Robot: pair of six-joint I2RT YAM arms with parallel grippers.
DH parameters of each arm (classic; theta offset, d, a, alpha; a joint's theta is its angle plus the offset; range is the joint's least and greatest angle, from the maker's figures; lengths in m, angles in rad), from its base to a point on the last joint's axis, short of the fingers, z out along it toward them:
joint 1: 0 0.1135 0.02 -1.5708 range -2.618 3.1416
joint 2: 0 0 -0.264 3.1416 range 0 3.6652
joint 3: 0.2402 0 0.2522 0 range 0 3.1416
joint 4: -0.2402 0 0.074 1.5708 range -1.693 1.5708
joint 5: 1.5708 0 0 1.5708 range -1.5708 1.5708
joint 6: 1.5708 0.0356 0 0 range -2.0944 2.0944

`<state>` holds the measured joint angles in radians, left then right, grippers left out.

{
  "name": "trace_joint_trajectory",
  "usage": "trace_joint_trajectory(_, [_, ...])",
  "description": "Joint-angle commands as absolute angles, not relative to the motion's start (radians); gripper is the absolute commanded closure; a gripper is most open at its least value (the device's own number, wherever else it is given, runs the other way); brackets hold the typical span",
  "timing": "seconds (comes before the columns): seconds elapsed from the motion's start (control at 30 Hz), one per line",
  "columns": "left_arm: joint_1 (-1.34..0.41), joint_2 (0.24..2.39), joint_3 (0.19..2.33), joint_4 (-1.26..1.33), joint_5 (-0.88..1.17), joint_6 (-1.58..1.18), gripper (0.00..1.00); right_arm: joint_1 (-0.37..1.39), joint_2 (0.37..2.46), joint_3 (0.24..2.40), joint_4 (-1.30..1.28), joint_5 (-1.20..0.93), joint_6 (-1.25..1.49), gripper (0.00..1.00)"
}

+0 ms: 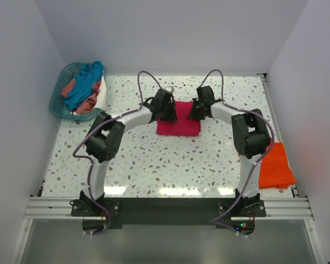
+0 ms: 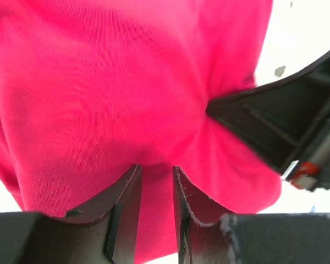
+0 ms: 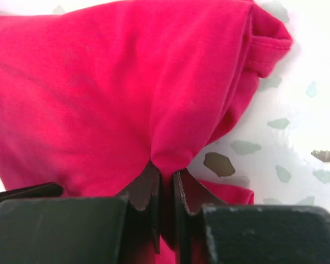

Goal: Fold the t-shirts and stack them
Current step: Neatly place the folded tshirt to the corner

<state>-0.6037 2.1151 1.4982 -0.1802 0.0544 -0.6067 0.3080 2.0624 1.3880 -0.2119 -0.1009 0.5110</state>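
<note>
A magenta-pink t-shirt (image 1: 179, 127) lies folded into a small rectangle at the table's middle. Both grippers are about midway between its far and near edges, the left gripper (image 1: 166, 113) on its left part and the right gripper (image 1: 198, 113) on its right part. In the left wrist view the left gripper (image 2: 157, 168) holds its jaws a little apart with the pink cloth (image 2: 99, 82) lying smooth beneath them. The right gripper (image 3: 166, 173) pinches a puckered ridge of the same shirt (image 3: 99, 82) tightly. An orange t-shirt (image 1: 276, 165) lies folded at the table's right edge.
A translucent teal basin (image 1: 58, 102) stands at the far left corner, holding a teal t-shirt (image 1: 83, 82), a salmon one (image 1: 70, 88) and a white one (image 1: 102, 94). White walls close in the table on three sides. The right gripper's black finger (image 2: 253, 118) reaches into the left wrist view.
</note>
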Motion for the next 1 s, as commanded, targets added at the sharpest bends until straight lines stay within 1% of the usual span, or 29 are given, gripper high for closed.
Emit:
trace_joint_trajectory(0.0, [-0.607, 2.115, 1.575, -0.219, 0.02, -0.571, 0.67, 0.313, 2.071, 1.391, -0.339, -0.003, 0.541, 0.96])
trace_joint_trajectory(0.03, [-0.606, 2.094, 1.616, -0.254, 0.003, -0.568, 0.67, 0.311, 2.025, 1.381, -0.374, 0.061, 0.552, 1.0])
trace_joint_trajectory(0.2, [-0.603, 2.037, 1.658, -0.317, -0.06, -0.563, 0.66, 0.307, 1.944, 1.365, -0.42, 0.126, 0.574, 1.0])
trace_joint_trajectory(0.3, [-0.6, 1.959, 1.657, -0.337, -0.067, -0.558, 0.65, 0.292, 1.879, 1.358, -0.494, 0.211, 0.638, 1.0])
trace_joint_trajectory(0.7, [-0.597, 1.798, 1.574, -0.345, -0.005, -0.568, 0.64, 0.21, 1.744, 1.471, -1.006, 0.619, 0.892, 1.0])
trace_joint_trajectory(0.83, [-0.598, 1.77, 1.549, -0.344, 0.021, -0.569, 0.64, 0.196, 1.735, 1.526, -1.268, 0.771, 1.038, 1.0])
trace_joint_trajectory(0.97, [-0.597, 1.749, 1.534, -0.339, 0.049, -0.571, 0.64, 0.137, 1.715, 1.525, -1.364, 0.799, 1.08, 1.0])
